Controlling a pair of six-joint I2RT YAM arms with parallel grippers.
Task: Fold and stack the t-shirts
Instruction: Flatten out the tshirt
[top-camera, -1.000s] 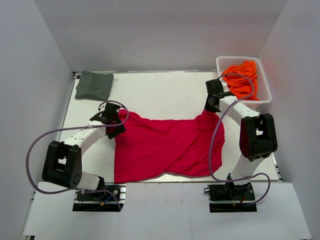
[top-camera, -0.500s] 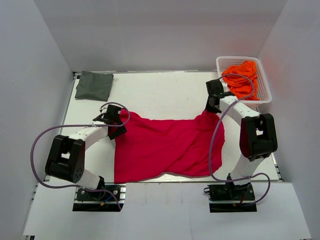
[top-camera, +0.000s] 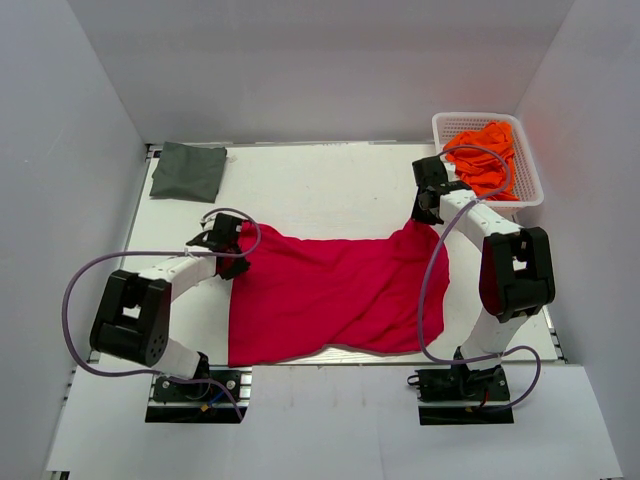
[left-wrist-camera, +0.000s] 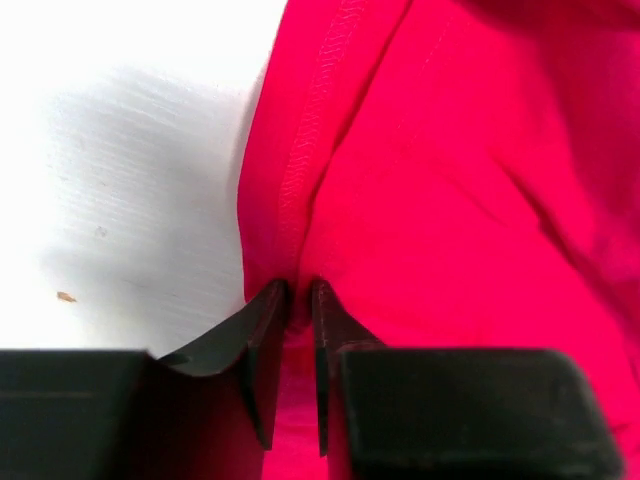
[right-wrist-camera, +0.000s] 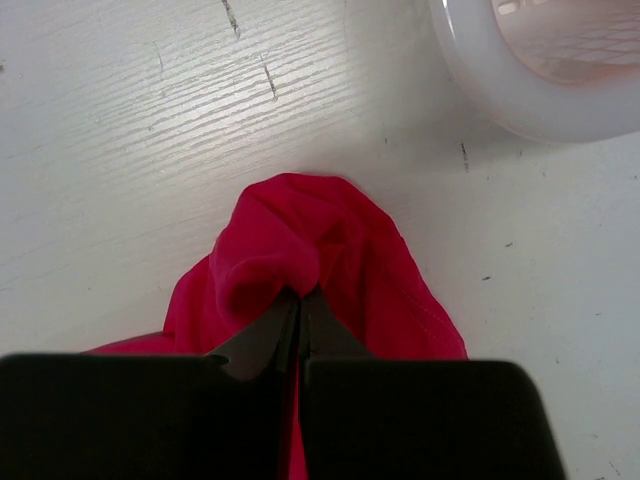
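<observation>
The crimson red t-shirt (top-camera: 330, 295) lies spread across the middle of the table. My left gripper (top-camera: 233, 252) is shut on its upper left hemmed edge (left-wrist-camera: 300, 180); the jaws pinch a fold of red cloth (left-wrist-camera: 299, 292). My right gripper (top-camera: 424, 214) is shut on the shirt's upper right corner, a bunched red tip (right-wrist-camera: 300, 240). A folded dark grey-green t-shirt (top-camera: 188, 170) lies at the far left. Several orange t-shirts (top-camera: 484, 158) sit crumpled in the basket.
A white plastic mesh basket (top-camera: 530, 190) stands at the far right; its rim shows in the right wrist view (right-wrist-camera: 520, 110). Grey walls enclose the white table (top-camera: 320, 190) on three sides. Cables loop beside both arms.
The left gripper has moved slightly down at the shirt's left edge, and its arm has swung inward. The right arm and shirt have barely moved.
</observation>
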